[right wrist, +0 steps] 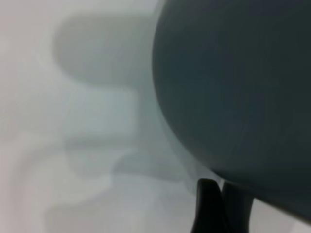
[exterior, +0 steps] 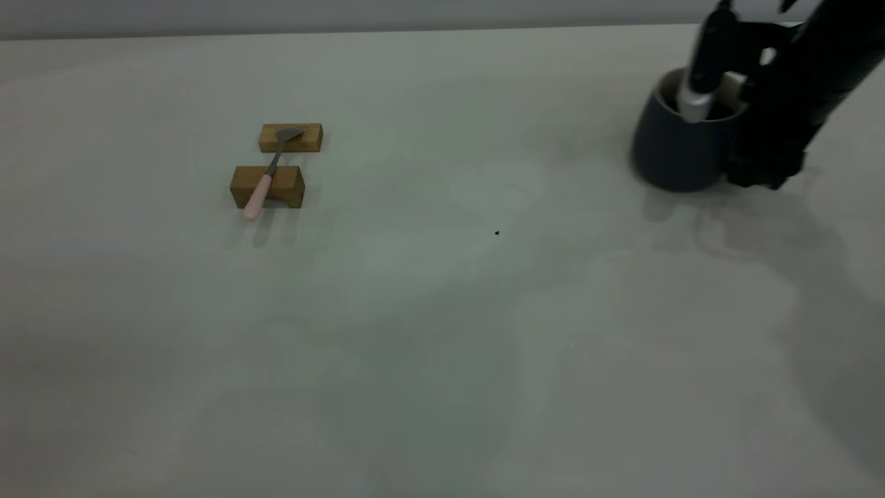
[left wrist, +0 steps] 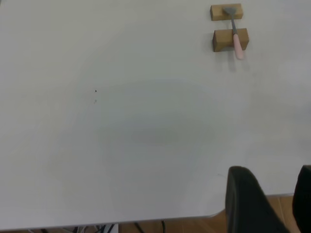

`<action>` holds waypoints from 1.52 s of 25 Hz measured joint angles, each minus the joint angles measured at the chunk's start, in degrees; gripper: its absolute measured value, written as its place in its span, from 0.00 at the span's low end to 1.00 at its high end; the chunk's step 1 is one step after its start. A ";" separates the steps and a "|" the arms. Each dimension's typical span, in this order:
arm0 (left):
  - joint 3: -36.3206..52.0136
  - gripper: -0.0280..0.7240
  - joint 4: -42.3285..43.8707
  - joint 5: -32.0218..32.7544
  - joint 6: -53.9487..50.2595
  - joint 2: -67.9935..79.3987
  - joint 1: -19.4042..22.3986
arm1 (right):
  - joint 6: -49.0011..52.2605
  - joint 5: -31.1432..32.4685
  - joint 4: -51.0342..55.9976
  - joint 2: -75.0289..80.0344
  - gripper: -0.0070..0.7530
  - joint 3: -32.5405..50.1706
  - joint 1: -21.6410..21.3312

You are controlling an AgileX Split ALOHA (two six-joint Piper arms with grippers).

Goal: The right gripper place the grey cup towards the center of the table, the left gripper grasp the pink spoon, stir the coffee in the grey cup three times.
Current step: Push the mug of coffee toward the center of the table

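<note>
Pink spoon (exterior: 266, 176) bridges blocks (exterior: 267, 187), handle nearest camera; right tool (exterior: 750, 131) clasps grey cup (exterior: 674, 149).

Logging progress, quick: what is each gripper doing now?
Left gripper: open, holding nothing, at the table edge.
Right gripper: at the cup; cannot tell.

The table (exterior: 415, 332) is plain pale grey-white with one tiny dark speck (exterior: 496, 233), the cup (exterior: 674, 155) dark slate grey with a white inside, the spoon (exterior: 266, 176) pale pink with a grey metal bowl, the two blocks (exterior: 290, 138) beneath it golden brown, and the gripper (exterior: 767, 117) beside the cup black.
</note>
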 joint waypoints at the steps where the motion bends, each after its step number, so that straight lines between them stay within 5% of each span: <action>1: 0.00 0.45 0.00 0.00 0.00 0.00 0.00 | -0.05 -1.08 0.00 0.15 0.72 0.00 0.90; 29: 0.00 0.45 -0.05 0.00 -0.06 0.00 0.00 | 3.84 -15.25 0.06 0.85 0.70 0.00 20.64; 38: 0.00 0.45 -0.11 0.00 -0.06 0.00 0.00 | 28.11 2.14 6.90 -8.20 0.70 0.06 18.64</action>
